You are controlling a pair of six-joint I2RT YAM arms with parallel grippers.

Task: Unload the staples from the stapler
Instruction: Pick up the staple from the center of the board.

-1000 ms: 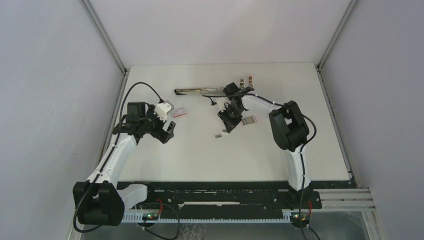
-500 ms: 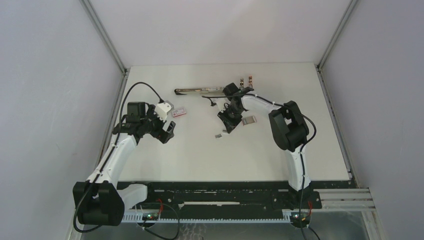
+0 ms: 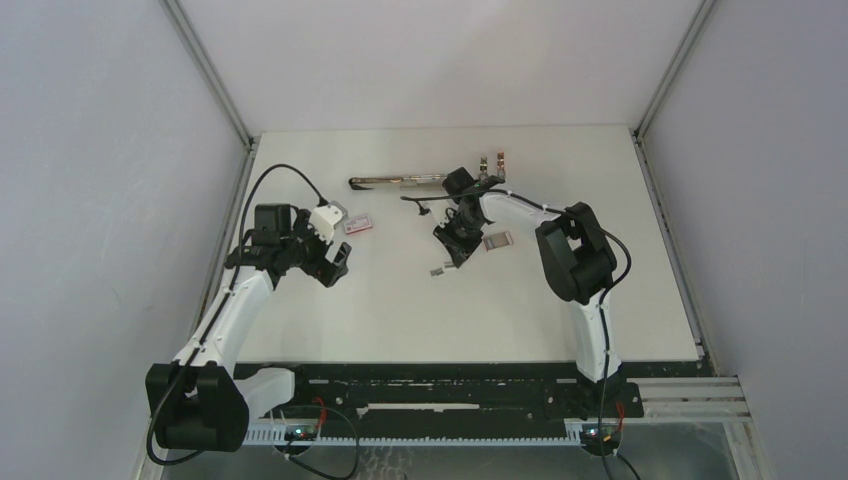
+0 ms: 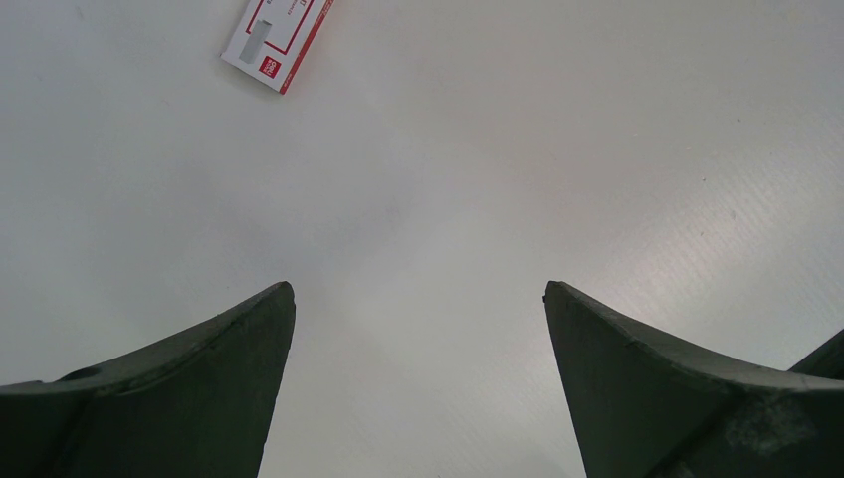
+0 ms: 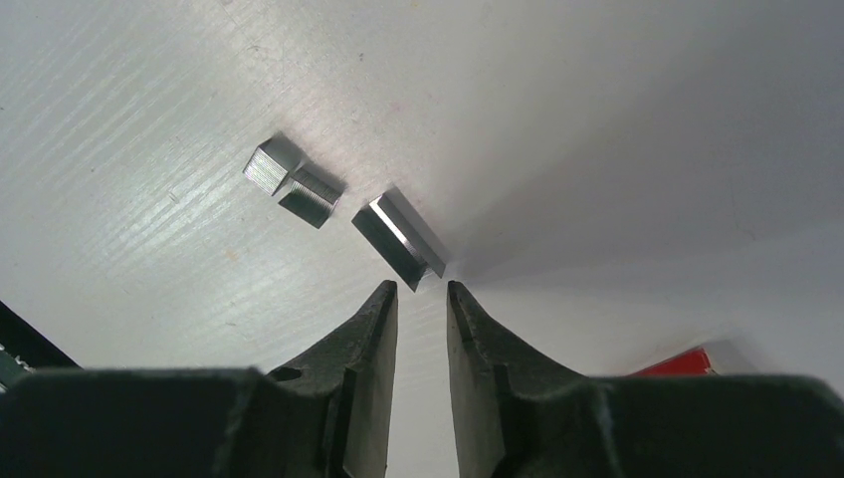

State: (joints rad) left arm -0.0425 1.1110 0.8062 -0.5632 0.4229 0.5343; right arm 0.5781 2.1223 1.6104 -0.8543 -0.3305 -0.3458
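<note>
The stapler (image 3: pixel 400 181) lies opened out flat near the back of the table. Three short silver staples strips lie loose on the table: the longest strip (image 5: pixel 398 239) and two small pieces (image 5: pixel 311 194) (image 5: pixel 269 166); from above they are a small grey speck (image 3: pixel 437 270). My right gripper (image 5: pixel 419 286) (image 3: pixel 447 256) hovers low, and the near end of the longest strip lies just ahead of its tips. Its jaws stand a narrow gap apart with nothing between them. My left gripper (image 4: pixel 419 287) (image 3: pixel 338 262) is wide open over bare table at the left.
A small red-and-white box (image 4: pixel 277 40) (image 3: pixel 358 224) lies ahead of the left gripper. A second small box (image 3: pixel 497 240) lies right of the right gripper, and its red corner (image 5: pixel 687 360) shows in the right wrist view. Two small metal pieces (image 3: pixel 492 159) lie at the back.
The right gripper has stayed almost still, close to the loose staples. The left arm and the staples have not moved.
</note>
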